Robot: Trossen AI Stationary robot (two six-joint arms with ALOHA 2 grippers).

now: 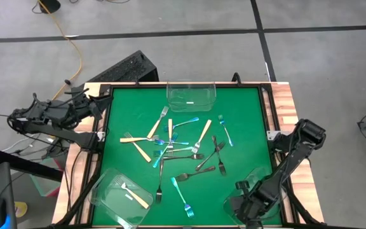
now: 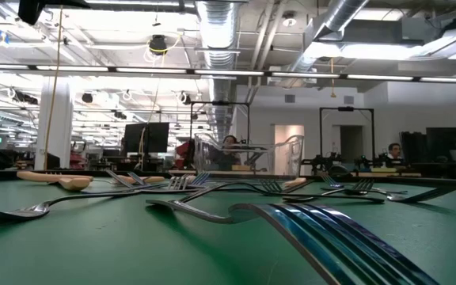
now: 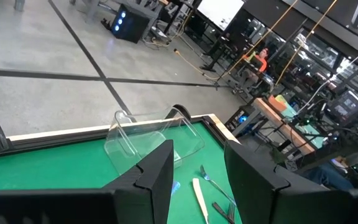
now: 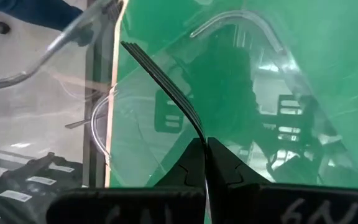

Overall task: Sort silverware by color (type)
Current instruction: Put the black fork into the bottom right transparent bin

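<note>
Several forks (image 1: 176,143) with tan, blue and dark grey handles lie scattered flat on the middle of the green mat (image 1: 240,114). My right gripper (image 1: 245,207) hangs over the clear tub (image 1: 259,187) at the near right corner, shut on a dark grey fork (image 4: 166,81). At the table's left edge, my left gripper (image 3: 197,177) waits open and holds nothing. A tan-handled fork (image 1: 136,196) lies in the near left tub (image 1: 116,197). My right gripper pinches the dark grey fork at its neck (image 4: 199,132), between the two fingertips. The fingers point steeply down from above. The tined end (image 4: 143,57) sticks out beyond the fingertips, clear above the tub's floor; the handle is hidden behind the fingers.
A third clear tub (image 1: 190,95) stands at the middle of the far edge. A blue-handled fork (image 2: 339,233) lies close to the low camera. A raised black frame (image 1: 267,108) and wooden border surround the mat.
</note>
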